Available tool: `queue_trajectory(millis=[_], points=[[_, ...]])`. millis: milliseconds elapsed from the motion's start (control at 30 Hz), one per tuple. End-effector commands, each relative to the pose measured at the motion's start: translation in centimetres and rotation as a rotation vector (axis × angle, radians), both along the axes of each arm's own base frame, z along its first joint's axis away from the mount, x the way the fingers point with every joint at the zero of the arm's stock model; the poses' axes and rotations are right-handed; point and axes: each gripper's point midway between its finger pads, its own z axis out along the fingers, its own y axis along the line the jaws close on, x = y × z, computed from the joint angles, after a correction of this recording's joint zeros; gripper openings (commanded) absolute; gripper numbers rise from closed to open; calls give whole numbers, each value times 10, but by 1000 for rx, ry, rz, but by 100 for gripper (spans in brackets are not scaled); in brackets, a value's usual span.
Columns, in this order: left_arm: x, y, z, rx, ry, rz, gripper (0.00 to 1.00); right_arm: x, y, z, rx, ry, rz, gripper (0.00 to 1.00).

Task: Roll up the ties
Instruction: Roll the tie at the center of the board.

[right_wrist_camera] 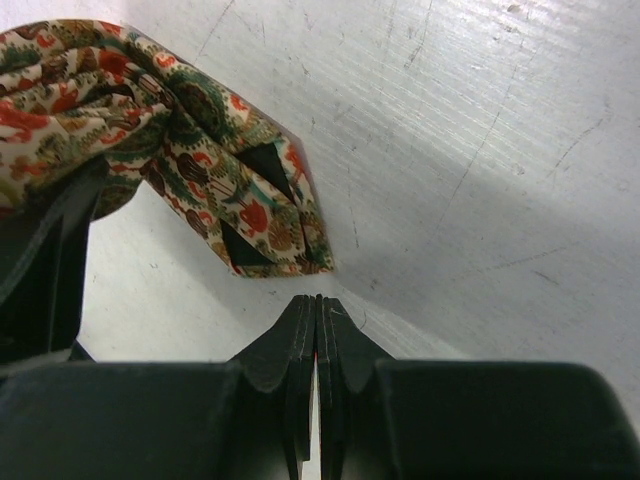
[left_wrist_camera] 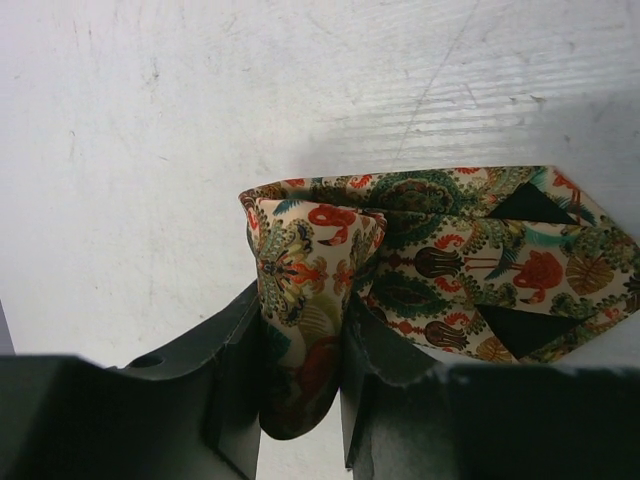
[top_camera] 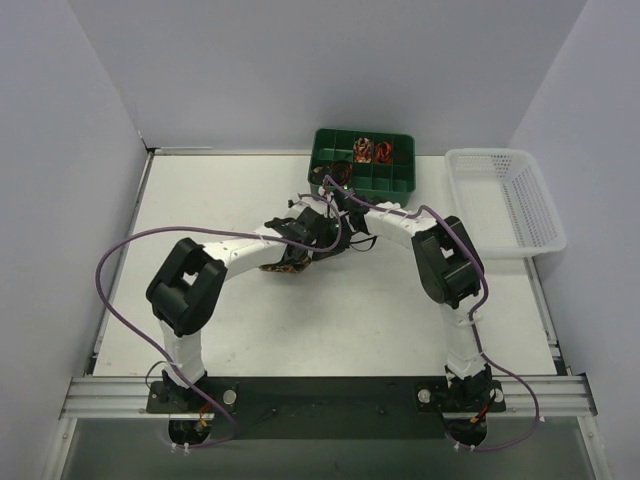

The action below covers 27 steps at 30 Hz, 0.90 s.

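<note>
A tie [left_wrist_camera: 440, 240] with a cream ground and red and green ornaments lies on the white table; in the top view it shows mid-table [top_camera: 289, 266] where both arms meet. One end of it is folded into a loop, and my left gripper [left_wrist_camera: 300, 385] is shut on that loop, with a finger [left_wrist_camera: 225, 350] on each side of the fabric. The pointed tip, with its dark lining showing, lies flat to the right. My right gripper [right_wrist_camera: 318, 302] is shut with nothing in it, just short of the tie's tip [right_wrist_camera: 265, 215]. Several coiled ties [top_camera: 368, 150] sit in a green tray.
The green compartment tray [top_camera: 395, 178] stands at the back centre of the table. A white plastic basket [top_camera: 505, 200] is at the back right. Purple cables loop off both arms. Grey walls close in the table on three sides.
</note>
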Motion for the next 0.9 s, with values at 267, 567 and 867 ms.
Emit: queue_trajectory(millis=[267, 567, 867], points=[[-2, -41, 34, -67, -79, -49, 56, -2, -2, 0, 5, 20, 0, 1], [-9, -67, 43, -176, -93, -98, 58, -4, -3, -5, -7, 34, -1, 1], [-15, -88, 44, -303, -86, -150, 61, -2, -7, -8, -18, 35, -10, 1]])
